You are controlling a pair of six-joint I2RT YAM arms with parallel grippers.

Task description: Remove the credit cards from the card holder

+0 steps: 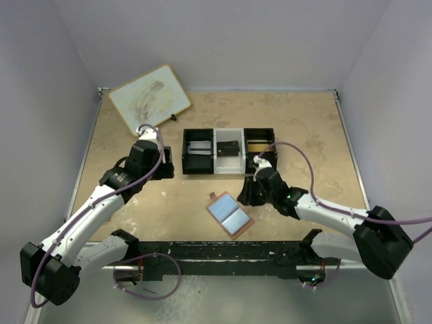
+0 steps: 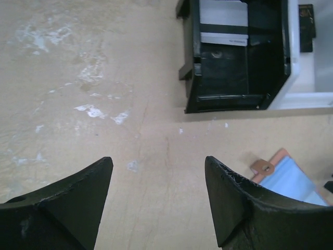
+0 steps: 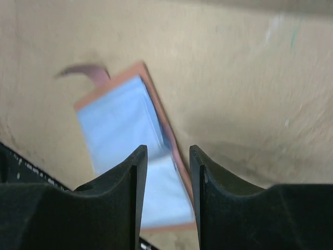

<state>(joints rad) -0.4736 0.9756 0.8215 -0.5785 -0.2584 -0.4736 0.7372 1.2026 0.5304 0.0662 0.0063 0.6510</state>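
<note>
Lying open on the desk [image 1: 317, 135], the card holder [image 1: 229, 214] shows pale blue slots; whether any card remains inside I cannot tell. A pale card [image 1: 199, 148] and a dark card [image 1: 229, 146] lie in the three-compartment tray [image 1: 185, 152] beyond it, so the task looks well along. The right gripper [image 1: 251, 194] hovers just beside the holder's far right edge, narrowly parted and empty. The left gripper [image 1: 165, 164] hangs wide apart by the tray.
</note>
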